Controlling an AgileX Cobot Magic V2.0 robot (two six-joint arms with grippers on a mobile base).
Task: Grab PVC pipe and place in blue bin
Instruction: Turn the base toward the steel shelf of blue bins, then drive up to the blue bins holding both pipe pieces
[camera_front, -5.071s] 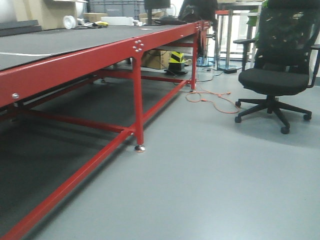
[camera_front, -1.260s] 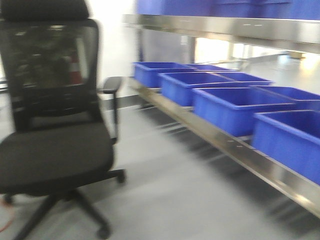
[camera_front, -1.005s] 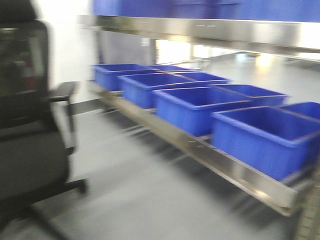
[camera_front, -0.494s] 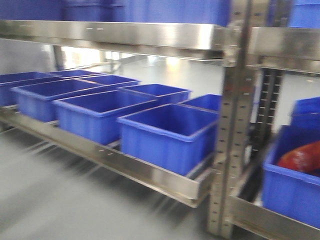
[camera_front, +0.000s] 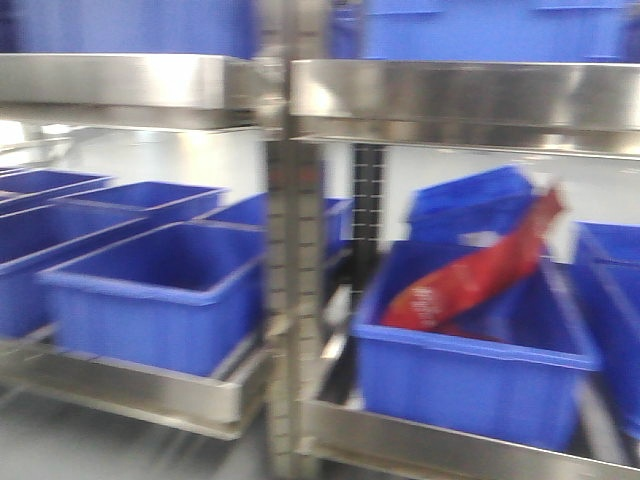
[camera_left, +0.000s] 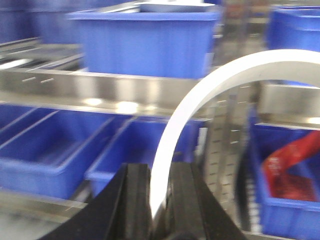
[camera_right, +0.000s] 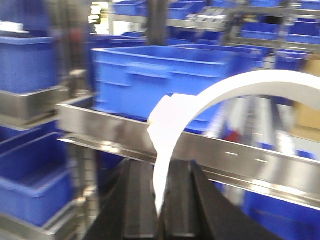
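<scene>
On the lower shelf (camera_front: 420, 440) of a steel rack, the nearest blue bin (camera_front: 460, 385) holds a red packet (camera_front: 470, 280) that leans up toward the bin's far right corner. Just left of it, past the perforated steel upright (camera_front: 295, 260), a second blue bin (camera_front: 150, 325) sits with its open top to the camera. Behind the first, a tilted blue bin (camera_front: 470, 205) rests at an angle. A row of blue bins (camera_front: 150, 195) runs off to the far left, and more blue bins (camera_front: 500, 25) line the upper shelf (camera_front: 450, 95). The front view is smeared by motion. Half a second earlier the upright stood at the right of the frame and the packet's bin was cut by the edge. Now the upright is left of centre and that bin shows almost whole. Five seconds earlier the camera faced a red-framed desk and an office chair. The left pincer (camera_left: 159, 180) is clamped on a PVC pipe (camera_left: 280, 62), white, smooth and bent in a wide arc that rises from between the black fingers and sweeps right. The right pincer (camera_right: 161, 190) grips a second PVC pipe (camera_right: 270, 82) of the same white curve, with a small step in its edge just above the fingers. Both pipes hang in the air before the rack, outside the bins.
</scene>
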